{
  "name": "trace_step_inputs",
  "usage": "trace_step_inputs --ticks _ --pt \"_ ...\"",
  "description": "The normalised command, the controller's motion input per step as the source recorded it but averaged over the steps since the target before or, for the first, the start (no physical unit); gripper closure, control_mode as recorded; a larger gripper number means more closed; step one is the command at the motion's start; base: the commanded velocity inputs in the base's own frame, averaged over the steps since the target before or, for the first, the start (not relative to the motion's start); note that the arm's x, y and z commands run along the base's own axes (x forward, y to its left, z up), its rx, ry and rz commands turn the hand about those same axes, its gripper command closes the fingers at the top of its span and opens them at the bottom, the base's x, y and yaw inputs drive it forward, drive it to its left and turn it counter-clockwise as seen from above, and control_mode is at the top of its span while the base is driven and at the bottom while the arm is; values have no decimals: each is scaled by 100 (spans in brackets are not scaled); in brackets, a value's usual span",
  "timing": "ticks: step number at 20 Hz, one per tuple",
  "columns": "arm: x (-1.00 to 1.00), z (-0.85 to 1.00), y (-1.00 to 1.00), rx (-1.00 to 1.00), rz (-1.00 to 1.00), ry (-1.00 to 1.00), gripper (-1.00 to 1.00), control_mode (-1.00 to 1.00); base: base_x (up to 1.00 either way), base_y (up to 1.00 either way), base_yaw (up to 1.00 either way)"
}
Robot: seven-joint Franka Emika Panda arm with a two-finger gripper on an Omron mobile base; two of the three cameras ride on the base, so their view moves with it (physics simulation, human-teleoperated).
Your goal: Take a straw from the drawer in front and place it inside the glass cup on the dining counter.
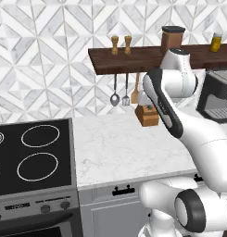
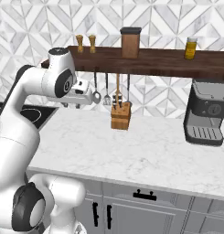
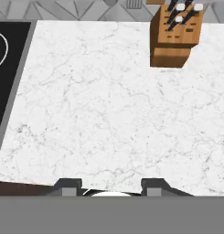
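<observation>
So your gripper (image 3: pixel 113 188) hung over the marble worktop (image 3: pixel 109 114) with jaws parted, grasping nothing. Drawer (image 2: pixel 145 196) sat shut under the worktop edge, knife block (image 3: pixel 175 36) further back.

The knife block (image 2: pixel 120 116) stands on the bench (image 2: pixel 145 151) near the back wall. Left of it lies the cooktop (image 1: pixel 31 155), right of it the coffee machine (image 2: pixel 207 112). Above it runs a shelf (image 2: pixel 145 61), utensils (image 2: pixel 106 91) hanging beneath. The drawer (image 2: pixel 145 195) sits below the bench's front edge.
</observation>
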Motion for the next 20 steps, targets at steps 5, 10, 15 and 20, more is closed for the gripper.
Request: trace_step_inputs --ticks 5,10,15,20 --pt "0 0 0 0 0 0 -100 100 -22 0 0" --pt "0 0 0 0 0 0 -100 100 -81 -2 3" --pt "0 0 0 0 0 0 -100 100 -20 -55 33" --pt "0 0 0 0 0 0 -100 100 3 -70 55"
